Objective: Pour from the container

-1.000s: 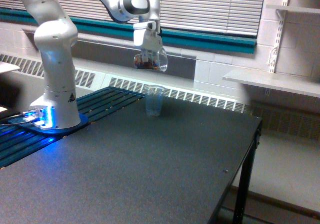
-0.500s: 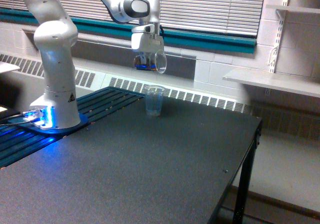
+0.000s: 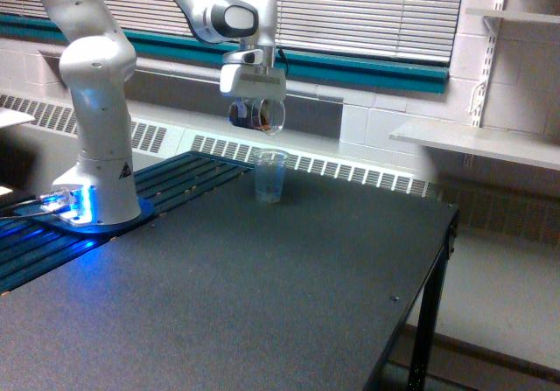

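My gripper (image 3: 253, 109) hangs high over the back of the table, shut on the container (image 3: 261, 115), a clear wide plastic cup. The container is tipped far over, its round rim facing the exterior view's right and slightly downward. Something dark and brownish shows inside it near the fingers. Directly below and a little to the right stands a slimmer, taller clear cup (image 3: 270, 176), upright on the table. A clear gap separates the two cups.
The white arm's base (image 3: 96, 200) stands at the exterior view's left, with a blue glow at its foot. A dark table (image 3: 262, 295) ends at an edge on the right. A radiator (image 3: 350, 172) and blinds run along the back wall; a shelf (image 3: 490, 142) juts out right.
The wrist has rotated, tipping the container further over. The container and gripper shifted slightly toward the exterior view's left. The standing cup has not moved.
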You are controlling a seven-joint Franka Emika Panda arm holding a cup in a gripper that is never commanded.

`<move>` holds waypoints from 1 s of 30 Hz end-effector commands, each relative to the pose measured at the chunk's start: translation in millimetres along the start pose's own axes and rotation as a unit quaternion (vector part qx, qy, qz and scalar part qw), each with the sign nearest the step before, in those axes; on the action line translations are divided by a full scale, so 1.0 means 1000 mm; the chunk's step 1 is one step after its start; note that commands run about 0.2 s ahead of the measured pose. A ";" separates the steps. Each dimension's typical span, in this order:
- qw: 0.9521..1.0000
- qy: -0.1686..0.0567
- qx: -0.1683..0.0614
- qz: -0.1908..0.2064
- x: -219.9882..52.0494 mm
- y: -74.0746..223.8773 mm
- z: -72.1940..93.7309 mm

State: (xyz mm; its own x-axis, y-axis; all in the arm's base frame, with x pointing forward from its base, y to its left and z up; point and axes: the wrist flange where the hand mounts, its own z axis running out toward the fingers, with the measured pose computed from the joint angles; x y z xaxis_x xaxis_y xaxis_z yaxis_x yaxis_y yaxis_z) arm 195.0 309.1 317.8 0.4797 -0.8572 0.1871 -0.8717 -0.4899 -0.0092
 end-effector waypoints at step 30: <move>0.996 -0.071 0.013 0.052 -0.025 0.000 0.010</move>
State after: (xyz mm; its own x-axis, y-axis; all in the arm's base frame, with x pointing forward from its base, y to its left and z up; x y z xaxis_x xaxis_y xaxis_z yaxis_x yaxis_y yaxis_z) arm 187.4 328.8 307.4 0.4130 -0.9086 0.0620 -0.9081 -0.4160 -0.0473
